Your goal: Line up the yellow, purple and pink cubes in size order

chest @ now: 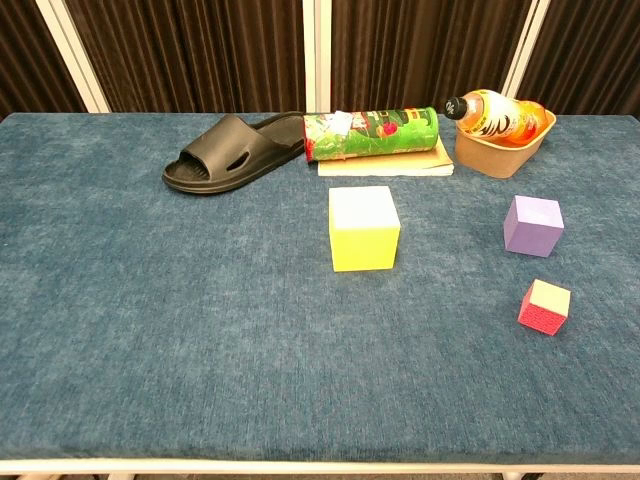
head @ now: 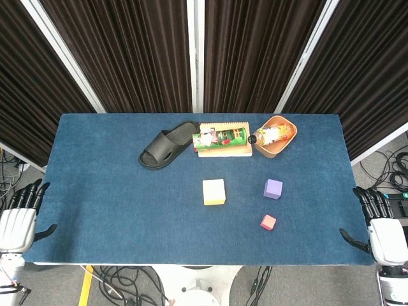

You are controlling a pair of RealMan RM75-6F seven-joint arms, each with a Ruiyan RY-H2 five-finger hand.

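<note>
Hands absent from chest view; bottle half-hidden by bowl.

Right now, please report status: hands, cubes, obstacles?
Left robot hand and right robot hand open, off table edges. Yellow cube, purple cube, pink cube apart, unaligned. Nothing between them.

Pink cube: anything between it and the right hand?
Nothing visible. The right hand rests off the table's right edge; only bare blue cloth lies between it and the pink cube. The purple cube sits farther back.
</note>
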